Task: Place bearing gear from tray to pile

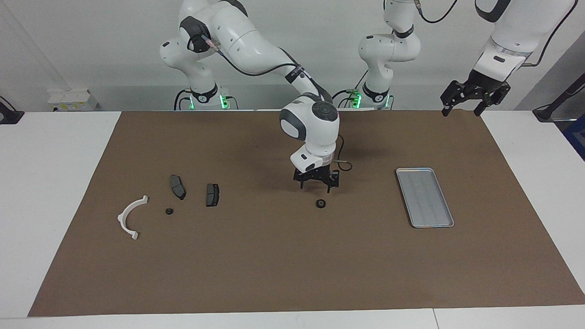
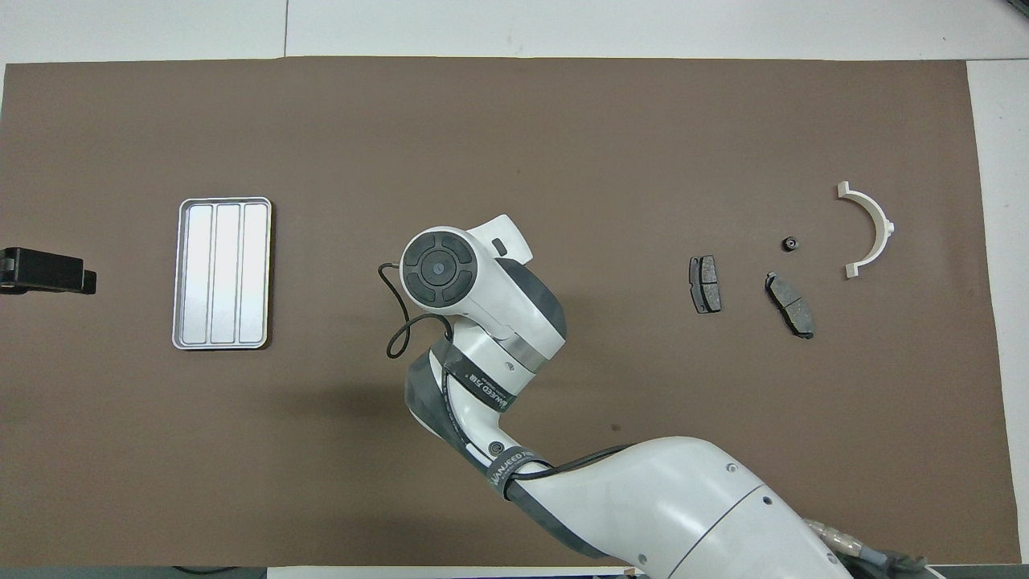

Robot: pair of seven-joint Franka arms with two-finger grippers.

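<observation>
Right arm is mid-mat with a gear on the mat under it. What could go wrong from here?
1. The bearing gear lies on the brown mat between the tray and the pile, just off the open right gripper; left there, it misses the pile.
2. It is small and round, so a regrasp may nudge it away.
3. A second small gear already sits in the pile; targets could be confused.

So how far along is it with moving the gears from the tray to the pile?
Done: the tray is empty, and one gear already sits in the pile, between the white half-ring and the pads.
In hand: nothing is gripped. The right claw hangs open over a second gear lying mid-mat.
Left: carry that gear to the pile.
The left claw waits open, past the tray.
</observation>
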